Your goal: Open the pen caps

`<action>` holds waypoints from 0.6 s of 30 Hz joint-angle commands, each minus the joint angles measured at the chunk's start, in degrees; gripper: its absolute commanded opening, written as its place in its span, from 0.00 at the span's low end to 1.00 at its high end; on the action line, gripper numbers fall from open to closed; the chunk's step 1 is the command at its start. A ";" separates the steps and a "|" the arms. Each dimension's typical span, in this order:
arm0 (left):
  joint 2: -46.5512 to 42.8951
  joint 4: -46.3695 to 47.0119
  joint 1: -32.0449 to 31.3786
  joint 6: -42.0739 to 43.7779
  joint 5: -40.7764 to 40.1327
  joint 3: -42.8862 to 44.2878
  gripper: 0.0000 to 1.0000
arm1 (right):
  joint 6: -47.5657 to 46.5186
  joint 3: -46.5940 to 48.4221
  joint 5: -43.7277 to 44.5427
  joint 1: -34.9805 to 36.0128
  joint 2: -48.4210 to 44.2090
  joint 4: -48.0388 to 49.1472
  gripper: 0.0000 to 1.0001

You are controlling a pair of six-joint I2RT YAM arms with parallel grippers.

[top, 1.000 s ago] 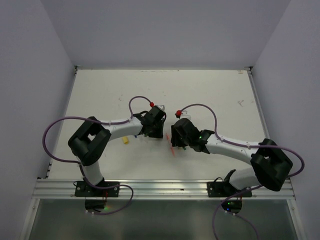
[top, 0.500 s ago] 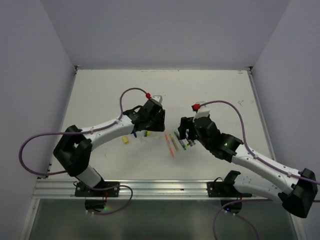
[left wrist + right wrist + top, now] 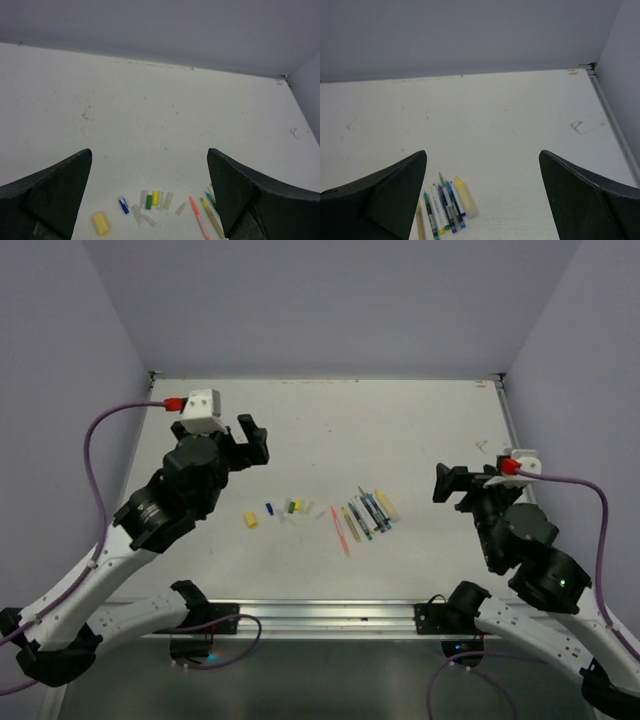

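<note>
Both tools are spread wide, nothing gripped: the left tool (image 3: 252, 440) is held over the surface (image 3: 400, 430) at about 10 o'clock, the right tool (image 3: 452, 483) at 3 o'clock. The pen caps (image 3: 285, 509) are scattered loose near the middle, at 5 o'clock from the left tool, and the pens (image 3: 365, 512) are lined up side by side at 3 o'clock of the caps, apart from both tools.

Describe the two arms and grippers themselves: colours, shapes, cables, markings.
The left arm and right arm have white links and bulky black joints. A purple cable runs to each wrist, ending in a red plug on a white camera box. The left gripper and right gripper are black, with broad wedge-shaped fingers. A green light glows on the right arm.
</note>
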 commanded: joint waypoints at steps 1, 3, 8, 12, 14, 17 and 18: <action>-8.02 1.28 -0.14 6.29 -11.02 -2.24 1.00 | -5.51 2.04 6.73 -0.23 -4.47 -2.87 0.99; -13.12 1.73 -0.14 8.32 -13.39 -3.12 1.00 | -7.53 2.04 7.69 -0.15 -8.43 -3.22 0.99; -22.35 2.08 -0.14 11.30 -18.39 -4.70 1.00 | -9.73 2.22 10.95 -0.15 -15.37 -3.49 0.99; -25.87 1.03 -0.14 12.37 -20.34 -4.88 1.00 | -12.63 1.87 10.25 -0.15 -17.58 -3.31 0.99; -26.49 -0.03 -0.14 11.93 -20.69 -4.88 1.00 | -12.90 1.52 9.29 -0.23 -17.84 -3.05 0.99; -27.02 -0.64 -0.14 10.96 -20.52 -5.14 1.00 | -13.16 0.55 8.85 -0.15 -18.11 -2.26 0.99; -27.11 -0.73 -0.14 10.87 -20.34 -5.23 1.00 | -13.16 0.20 8.50 -0.23 -18.19 -1.82 0.99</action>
